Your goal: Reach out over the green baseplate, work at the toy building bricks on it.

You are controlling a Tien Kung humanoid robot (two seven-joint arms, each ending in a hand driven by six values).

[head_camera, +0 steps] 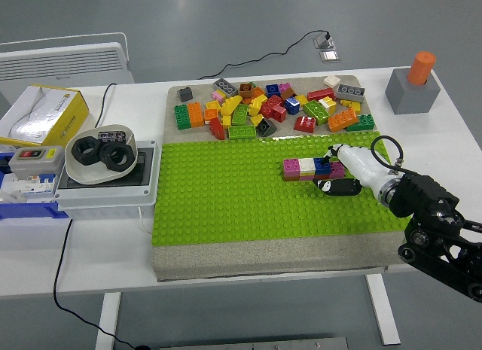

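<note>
From the head view, the right hand (337, 169) comes in from the lower right on its black arm and sits over the green baseplate (226, 207), right at the end of a short row of bricks (310, 168) stuck on the plate. The row runs pink, white, blue, then magenta, and the fingers (331, 151) reach in past the magenta end to the blue brick. It looks like contact, but I honestly can't tell if the hand is clamped on the row or just resting by it.

The loose brick pile (275, 105) lies along the far strip of the board, well apart from the hand.

Off to the left there's a bowl (100, 156) with big black nuts on a grey box, and an orange peg (420, 67) in a grey block at the far right.
</note>
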